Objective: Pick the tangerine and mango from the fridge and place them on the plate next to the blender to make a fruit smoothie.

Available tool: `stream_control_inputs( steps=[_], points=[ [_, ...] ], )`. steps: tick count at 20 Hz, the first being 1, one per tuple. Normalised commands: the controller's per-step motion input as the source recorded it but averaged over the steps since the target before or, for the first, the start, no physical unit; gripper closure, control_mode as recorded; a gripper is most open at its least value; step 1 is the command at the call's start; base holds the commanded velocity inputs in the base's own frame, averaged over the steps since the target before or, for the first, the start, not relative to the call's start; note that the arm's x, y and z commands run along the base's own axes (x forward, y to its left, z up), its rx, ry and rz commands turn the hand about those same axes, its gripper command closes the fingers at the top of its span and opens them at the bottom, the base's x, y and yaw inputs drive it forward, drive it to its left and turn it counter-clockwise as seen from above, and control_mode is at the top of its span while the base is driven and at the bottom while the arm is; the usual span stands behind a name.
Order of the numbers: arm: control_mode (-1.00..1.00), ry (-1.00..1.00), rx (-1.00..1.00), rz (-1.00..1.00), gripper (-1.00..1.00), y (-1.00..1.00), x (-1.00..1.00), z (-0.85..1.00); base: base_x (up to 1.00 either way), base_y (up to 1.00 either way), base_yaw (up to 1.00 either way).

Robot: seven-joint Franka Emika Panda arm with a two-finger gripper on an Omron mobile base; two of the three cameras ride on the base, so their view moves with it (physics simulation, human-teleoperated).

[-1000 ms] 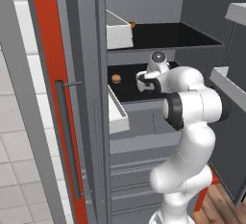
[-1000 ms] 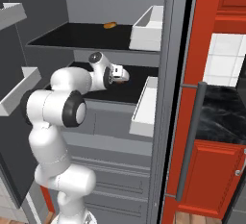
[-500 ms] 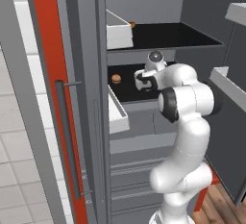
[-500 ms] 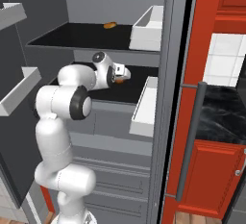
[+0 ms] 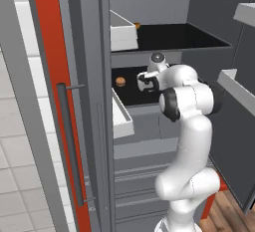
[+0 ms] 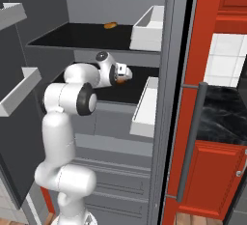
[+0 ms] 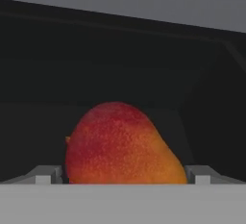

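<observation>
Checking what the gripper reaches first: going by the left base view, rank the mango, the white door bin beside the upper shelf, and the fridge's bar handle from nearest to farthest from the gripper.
1. mango: on the lower black shelf, just beside the gripper.
2. white door bin: above, beside the upper shelf.
3. bar handle: on the fridge door, far off to the side and lower.

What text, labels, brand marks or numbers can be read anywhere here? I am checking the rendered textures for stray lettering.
None: no word, number or sign can be read in any view.
The tall grey fridge, its black shelves and white door bins are plain.
The reddish-orange mango between the gripper's dark finger tips bears no sticker.
The red cabinet is unmarked.
</observation>
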Motion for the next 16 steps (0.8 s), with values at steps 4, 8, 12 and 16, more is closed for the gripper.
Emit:
stream_control_inputs(
  steps=[4,8,12,16],
  points=[
    [-1.0,0.06,0.0,0.01,-1.0,0.0,0.3,-0.21,0.0,0.0,0.0],
    [-1.0,0.04,0.0,0.01,1.0,-0.02,0.06,-0.26,0.0,0.0,0.0],
    [-1.0,0.0,0.0,0.0,1.0,-0.02,-0.08,-0.07,0.0,0.0,0.0],
    [-1.0,-0.13,0.01,0.0,1.0,0.0,-0.86,-0.03,0.0,0.0,0.0]
  ],
)
